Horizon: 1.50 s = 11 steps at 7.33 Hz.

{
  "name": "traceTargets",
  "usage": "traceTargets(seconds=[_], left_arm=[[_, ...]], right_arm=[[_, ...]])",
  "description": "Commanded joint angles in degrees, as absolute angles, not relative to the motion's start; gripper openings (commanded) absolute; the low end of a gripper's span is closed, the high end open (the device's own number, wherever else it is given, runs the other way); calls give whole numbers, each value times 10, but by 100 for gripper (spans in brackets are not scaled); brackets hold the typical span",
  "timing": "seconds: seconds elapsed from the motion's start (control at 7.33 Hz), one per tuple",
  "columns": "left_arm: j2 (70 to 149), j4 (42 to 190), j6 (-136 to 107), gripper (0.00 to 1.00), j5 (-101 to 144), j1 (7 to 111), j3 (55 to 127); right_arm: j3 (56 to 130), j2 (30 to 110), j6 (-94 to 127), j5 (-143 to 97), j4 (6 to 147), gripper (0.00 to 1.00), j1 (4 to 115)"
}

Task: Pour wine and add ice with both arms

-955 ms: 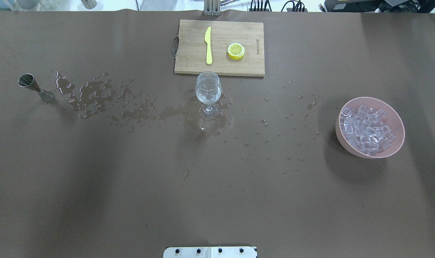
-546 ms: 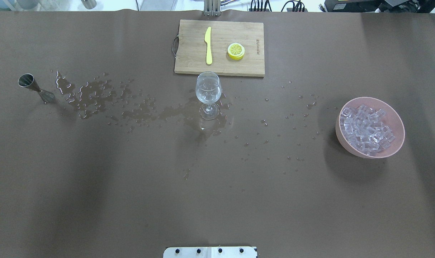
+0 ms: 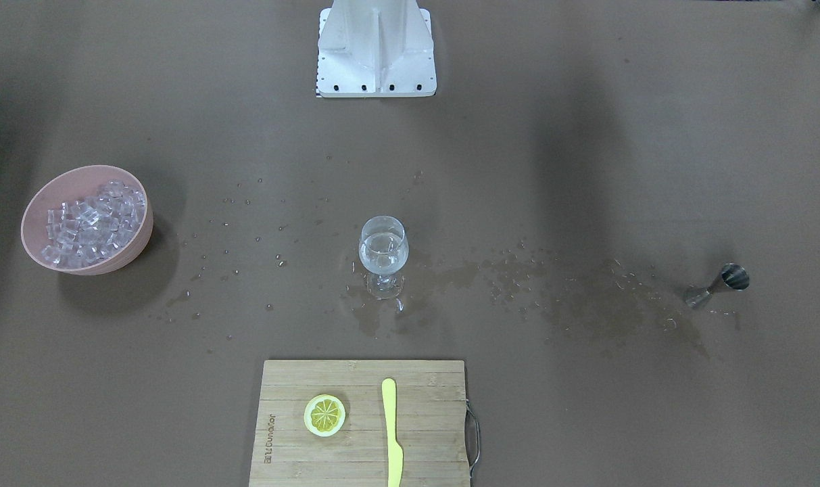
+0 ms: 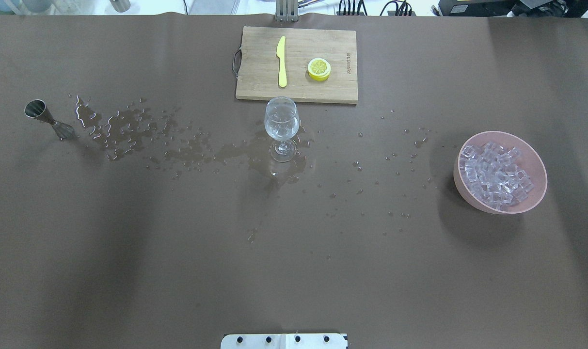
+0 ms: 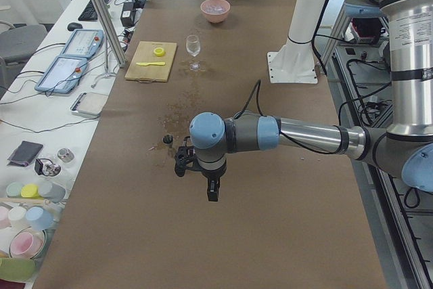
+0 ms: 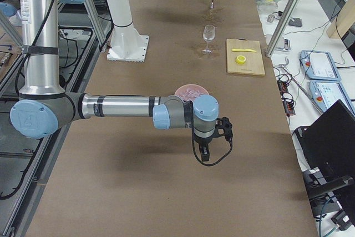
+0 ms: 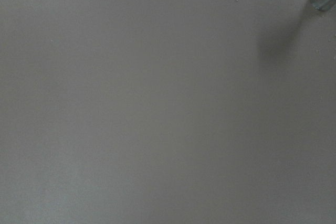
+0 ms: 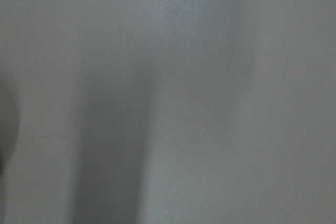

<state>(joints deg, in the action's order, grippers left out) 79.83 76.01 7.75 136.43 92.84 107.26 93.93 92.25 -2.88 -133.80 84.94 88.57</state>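
Grippers come first: your left gripper (image 5: 212, 195) hangs high over bare table (image 4: 294, 271) near the jigger (image 4: 44, 115), and your right gripper (image 6: 204, 156) hangs just short of the pink bowl (image 4: 461, 186). Only the side cameras catch them, so you cannot tell whether either is open or closed. Each sits on its own supply's side, which looks deliberate: the measure is to the left, the ice (image 4: 496, 177) is heaped in the pink bowl to the right, and the wine glass (image 4: 281, 121) stands central where both can reach. A little wine (image 3: 382, 260) sits in the wine glass. A wet trail (image 4: 129, 128) from jigger to stem suggests the pour splashed. The cutting board (image 4: 260, 87), with knife (image 4: 281, 60) and lemon slice (image 4: 319, 68), lies beyond, out of the way.
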Motion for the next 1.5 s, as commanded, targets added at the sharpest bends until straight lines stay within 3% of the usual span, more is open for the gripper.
traceTargets(seconds=[0.0,0.55,0.82,1.36], left_arm=[[798,760,76,98,1364,927,1071],[799,760,76,98,1364,927,1070],[800,760,76,98,1364,927,1072],[804,760,76,98,1364,927,1071]], right_arm=[[931,926,-28,-1335,849,100,886],[943,921,-27,-1340,829,100,885],[934,912,-19,-1327,676,100,883],[931,947,57,-1370,565,100,877]])
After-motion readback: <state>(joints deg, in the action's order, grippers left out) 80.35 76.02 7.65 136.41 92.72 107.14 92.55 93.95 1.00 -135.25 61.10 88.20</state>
